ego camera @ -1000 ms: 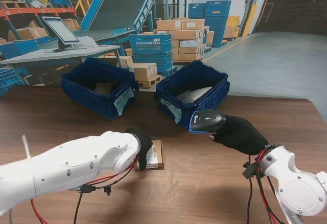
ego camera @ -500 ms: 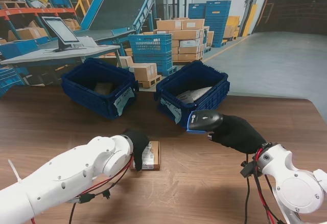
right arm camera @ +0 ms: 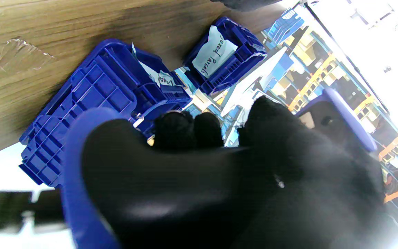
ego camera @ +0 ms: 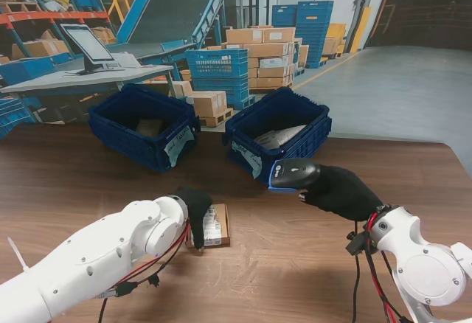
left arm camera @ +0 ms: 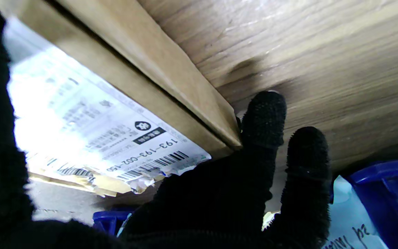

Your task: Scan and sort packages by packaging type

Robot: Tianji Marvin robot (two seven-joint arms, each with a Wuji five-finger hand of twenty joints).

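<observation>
A small flat cardboard box (ego camera: 218, 226) with a white shipping label lies on the wooden table (ego camera: 295, 264), left of centre. My left hand (ego camera: 195, 205), in a black glove, is closed around the box's left edge. In the left wrist view the label (left arm camera: 98, 135) faces the palm and two fingertips (left arm camera: 264, 117) curl past the box's corner (left arm camera: 185, 93). My right hand (ego camera: 343, 192) holds a black barcode scanner (ego camera: 291, 173) with blue trim above the table, its head pointing left toward the box. The scanner body (right arm camera: 171, 186) fills the right wrist view.
Two blue bins stand at the table's far side, each with a handwritten paper label: the left bin (ego camera: 110, 120) holds a brown box, the right bin (ego camera: 310, 135) holds grey bags. The left bin (right arm camera: 240, 41) has a label reading "Boxed Parcels". Warehouse shelves and crates lie beyond.
My left arm has drawn back toward me and the box has slid slightly left with the hand. The scanner has drifted a little to the left.
</observation>
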